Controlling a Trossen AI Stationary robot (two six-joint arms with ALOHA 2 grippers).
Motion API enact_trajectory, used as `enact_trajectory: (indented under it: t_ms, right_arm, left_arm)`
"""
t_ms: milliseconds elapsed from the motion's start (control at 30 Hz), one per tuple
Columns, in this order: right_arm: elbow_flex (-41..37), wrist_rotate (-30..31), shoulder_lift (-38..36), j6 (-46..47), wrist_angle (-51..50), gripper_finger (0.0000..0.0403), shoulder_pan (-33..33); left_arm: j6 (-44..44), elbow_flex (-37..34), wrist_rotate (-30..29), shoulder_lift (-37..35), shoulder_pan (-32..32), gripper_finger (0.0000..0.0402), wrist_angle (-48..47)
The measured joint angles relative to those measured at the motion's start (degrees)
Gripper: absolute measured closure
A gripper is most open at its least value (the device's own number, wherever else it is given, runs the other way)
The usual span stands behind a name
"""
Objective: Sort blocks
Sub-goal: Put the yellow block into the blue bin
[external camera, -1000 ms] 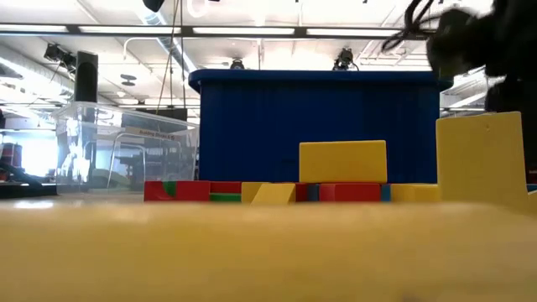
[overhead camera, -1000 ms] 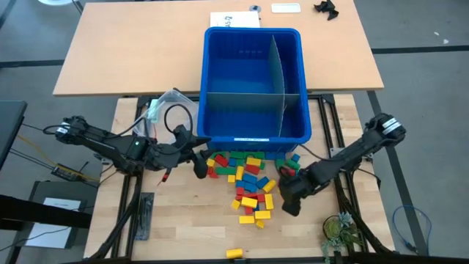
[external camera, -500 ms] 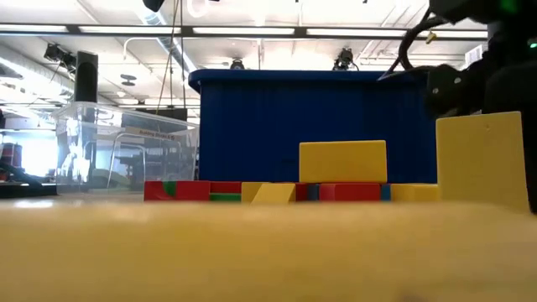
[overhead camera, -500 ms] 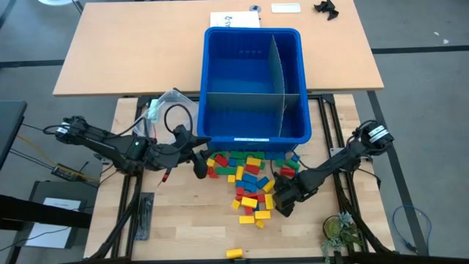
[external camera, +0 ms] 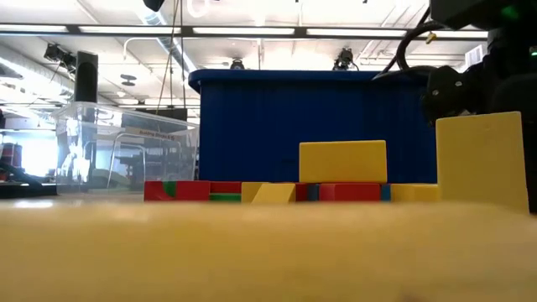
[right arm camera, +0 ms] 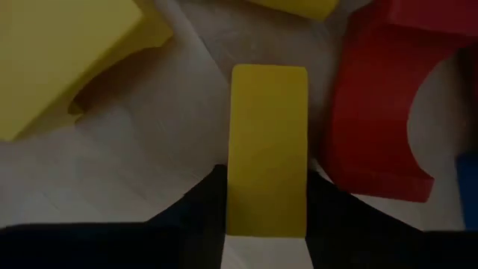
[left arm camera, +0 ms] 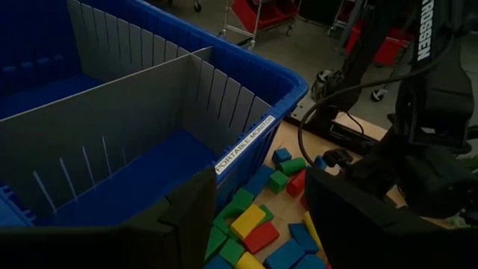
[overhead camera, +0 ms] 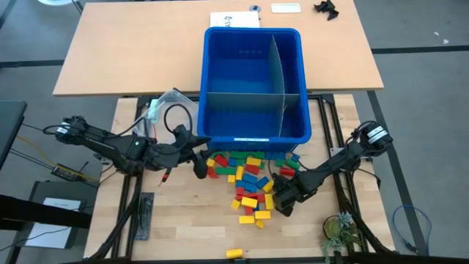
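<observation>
Yellow, red, blue and green plastic toy blocks (overhead camera: pixel 248 180) lie scattered at lower centre of the high view, just below the large blue divided plastic bin (overhead camera: pixel 253 84). Right gripper (right arm camera: pixel 267 196) sits at the pile's right edge, pinching a long yellow block (right arm camera: pixel 267 149). Left gripper (overhead camera: pixel 199 166) hovers left of the pile, fingers spread.
</observation>
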Motion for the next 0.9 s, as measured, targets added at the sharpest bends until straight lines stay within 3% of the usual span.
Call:
enact_trajectory:
  t_ms: [400, 900]
  right_arm:
    - [-0.4, 0.0, -2.3, -1.0, -2.1, 0.0273, -0.1]
    - [-0.3, 1.5, -17.4, -3.9, -2.8, 0.0273, 0.0]
  left_arm:
    - [0.0, 0.0, 0.0, 0.0, 0.0, 0.0188, 0.0]
    - [0.0, 0.0, 0.0, 0.0, 0.0, 0.0188, 0.0]
